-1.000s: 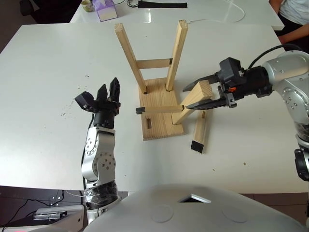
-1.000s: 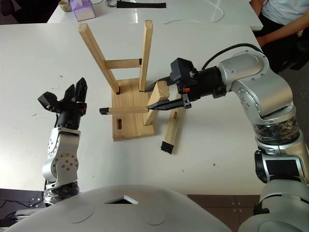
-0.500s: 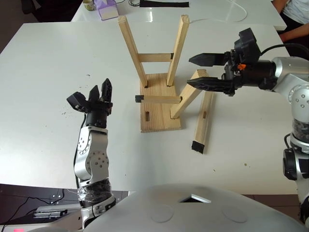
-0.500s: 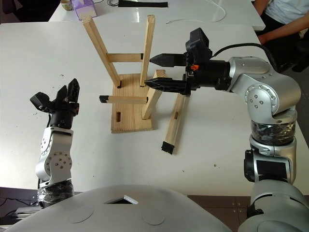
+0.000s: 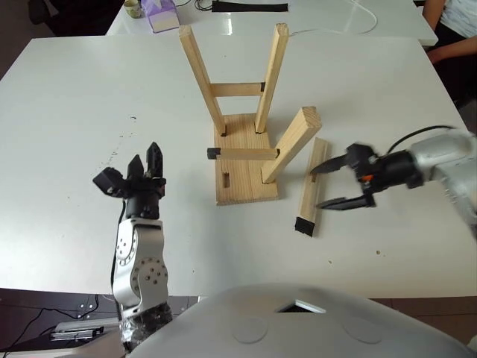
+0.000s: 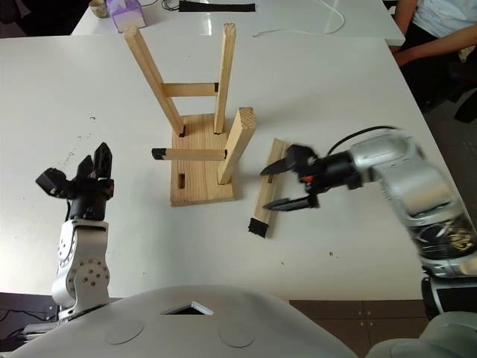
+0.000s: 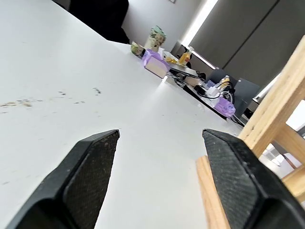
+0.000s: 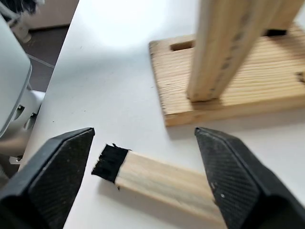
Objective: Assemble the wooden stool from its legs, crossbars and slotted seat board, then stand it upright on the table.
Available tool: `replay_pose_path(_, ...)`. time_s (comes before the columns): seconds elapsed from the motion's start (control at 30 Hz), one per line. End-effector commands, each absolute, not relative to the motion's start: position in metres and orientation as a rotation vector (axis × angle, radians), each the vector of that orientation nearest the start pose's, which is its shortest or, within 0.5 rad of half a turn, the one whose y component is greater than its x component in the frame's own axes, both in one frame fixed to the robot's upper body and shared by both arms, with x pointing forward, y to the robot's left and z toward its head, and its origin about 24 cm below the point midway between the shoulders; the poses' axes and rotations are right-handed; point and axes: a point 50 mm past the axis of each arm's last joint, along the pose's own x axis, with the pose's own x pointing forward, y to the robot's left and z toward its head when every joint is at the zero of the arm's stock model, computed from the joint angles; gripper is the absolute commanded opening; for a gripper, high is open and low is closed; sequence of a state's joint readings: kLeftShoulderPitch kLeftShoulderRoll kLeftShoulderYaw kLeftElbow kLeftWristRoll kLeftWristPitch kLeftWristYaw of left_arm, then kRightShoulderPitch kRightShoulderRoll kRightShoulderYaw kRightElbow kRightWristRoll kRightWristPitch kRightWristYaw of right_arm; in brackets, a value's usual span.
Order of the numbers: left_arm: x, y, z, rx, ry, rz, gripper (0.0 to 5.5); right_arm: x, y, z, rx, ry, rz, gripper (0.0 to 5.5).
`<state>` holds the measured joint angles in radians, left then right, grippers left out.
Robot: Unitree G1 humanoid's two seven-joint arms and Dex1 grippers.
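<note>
Step in hand: fetching last leg. Right pincer [image 5: 319, 188] spread over loose leg [image 5: 306, 210] lying on surface [image 5: 74, 89] beside seat [image 5: 246, 192], which carries three legs. Left pincer [image 5: 144, 162] spread, well apart. Next: close, lift, slot in.

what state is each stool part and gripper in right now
seat board: flat on table, slots up
two far legs: upright in board, joined by crossbar
third leg: in board, tilted
loose leg: lying on table
left gripper: open, empty
right gripper: open, empty, at loose leg
</note>
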<state>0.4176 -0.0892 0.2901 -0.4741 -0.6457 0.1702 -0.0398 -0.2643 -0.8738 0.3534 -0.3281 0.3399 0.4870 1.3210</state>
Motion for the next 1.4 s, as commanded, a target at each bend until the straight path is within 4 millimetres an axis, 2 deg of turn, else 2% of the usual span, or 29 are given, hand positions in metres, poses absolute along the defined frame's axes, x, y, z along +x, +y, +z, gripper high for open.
replay_pose_path(0.03,0.149,0.211,0.049,-0.638,-0.024,0.381,3.26,0.214,-0.142,0.095,-0.567,0.503,1.618,3.89)
replay_pose_path(0.13,0.156,0.201,0.052,-0.642,-0.026,0.344,3.26,0.208,-0.138,0.087,-0.616,0.523,1.624,3.89)
replay_pose_path(0.23,0.158,0.195,0.05,-0.662,-0.018,0.333,3.26,0.201,-0.151,0.081,-0.72,0.59,1.662,3.89)
replay_pose_path(0.33,0.158,0.194,0.049,-0.66,-0.024,0.335,3.26,0.202,-0.165,0.079,-0.794,0.647,1.687,3.89)
replay_pose_path(0.5,0.161,0.192,0.05,-0.674,-0.049,0.354,3.26,0.222,-0.186,0.084,-0.873,0.676,1.614,3.89)
replay_pose_path(0.63,0.157,0.192,0.046,-0.675,-0.045,0.378,3.26,0.243,-0.206,0.099,-0.899,0.675,1.517,3.89)
replay_pose_path(0.73,0.156,0.193,0.046,-0.674,-0.052,0.386,3.26,0.251,-0.208,0.117,-0.793,0.634,1.475,3.89)
replay_pose_path(0.8,0.157,0.193,0.046,-0.674,-0.057,0.391,3.26,0.265,-0.202,0.127,-0.568,0.587,1.358,3.89)
replay_pose_path(0.9,0.16,0.193,0.046,-0.674,-0.061,0.386,3.26,0.278,-0.211,0.126,-0.422,0.588,1.205,3.89)
replay_pose_path(1.1,0.163,0.194,0.046,-0.667,-0.064,0.377,3.26,0.272,-0.238,0.109,-0.357,0.712,1.1,3.89)
replay_pose_path(1.23,0.159,0.194,0.045,-0.668,-0.061,0.386,3.26,0.266,-0.245,0.115,-0.221,0.752,1.051,3.89)
replay_pose_path(1.4,0.152,0.192,0.041,-0.675,-0.056,0.417,3.26,0.253,-0.249,0.103,-0.239,0.822,1.013,3.89)
